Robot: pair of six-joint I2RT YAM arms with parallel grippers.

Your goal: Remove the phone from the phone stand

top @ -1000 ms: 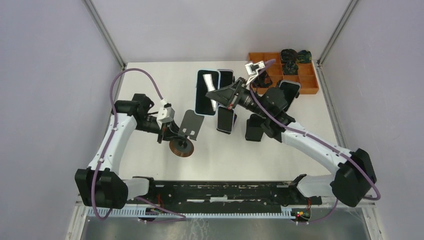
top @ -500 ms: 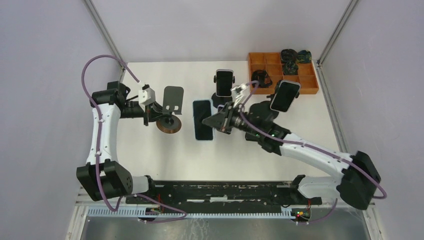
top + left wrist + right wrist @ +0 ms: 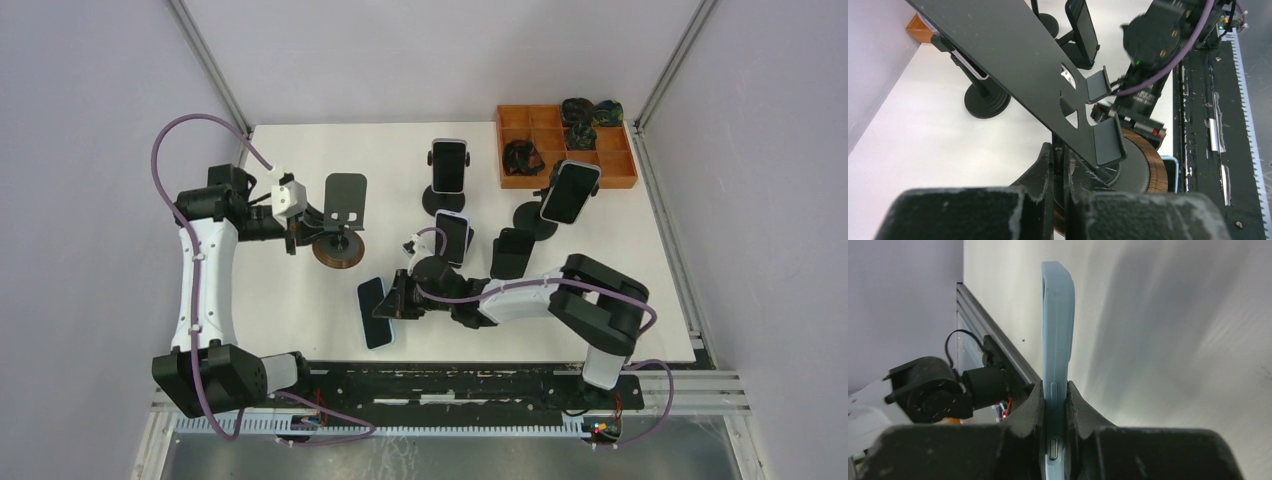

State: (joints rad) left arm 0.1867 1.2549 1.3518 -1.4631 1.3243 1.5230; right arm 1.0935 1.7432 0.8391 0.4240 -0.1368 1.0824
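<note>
Right gripper (image 3: pixel 397 300) is pinching the phone (image 3: pixel 373 313) edgewise by the table (image 3: pixel 300 320)'s near edge, left gripper (image 3: pixel 303 228) is clamping the phone stand (image 3: pixel 345 200); best laid down flat, gently.

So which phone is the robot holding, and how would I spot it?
Find the white table, then look toward its near edge, a bit left of the middle. There the right arm's fingers pinch a phone in a light blue case, dark screen facing up. Every other phone sits on a black stand farther back.
</note>
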